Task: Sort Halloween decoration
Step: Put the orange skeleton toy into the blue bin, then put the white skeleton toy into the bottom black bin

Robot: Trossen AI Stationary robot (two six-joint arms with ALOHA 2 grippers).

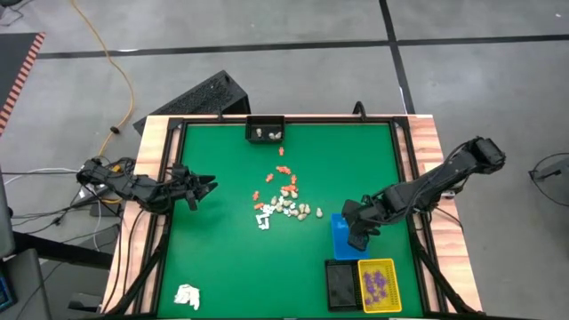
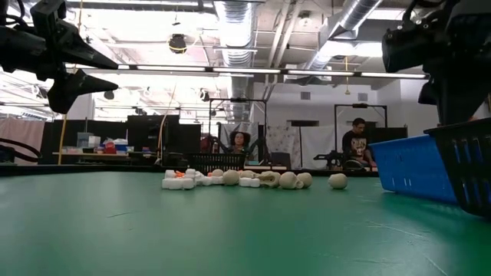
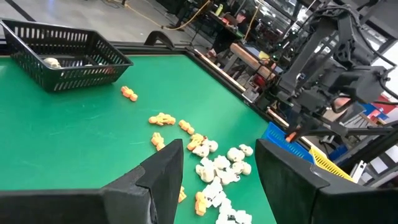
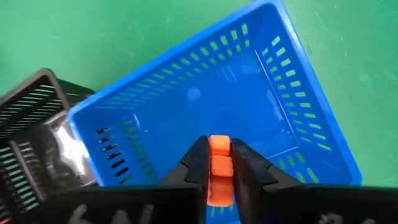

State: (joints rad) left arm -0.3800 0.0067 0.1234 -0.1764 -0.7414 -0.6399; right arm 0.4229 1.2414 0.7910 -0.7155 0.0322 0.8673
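Right end effector [image 4: 219, 163] pinches orange figurine [image 4: 218, 155] narrowly over blue basket [image 4: 292, 93]. Piece looks light, hard, probably slippery; flat sides suit grip. Left end effector [image 3: 217, 168] wide, waiting beside pile [image 1: 284, 203].

Right end effector [image 4: 219, 163] lowered, fingers close together; left end effector [image 3: 214, 171] hovering, fingers spread.

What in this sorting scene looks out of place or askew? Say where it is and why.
The white wad lies alone at the green table's near-left corner, far from the loose decoration pieces at mid-table. The blue basket sits askew to the black basket and yellow basket beside it.
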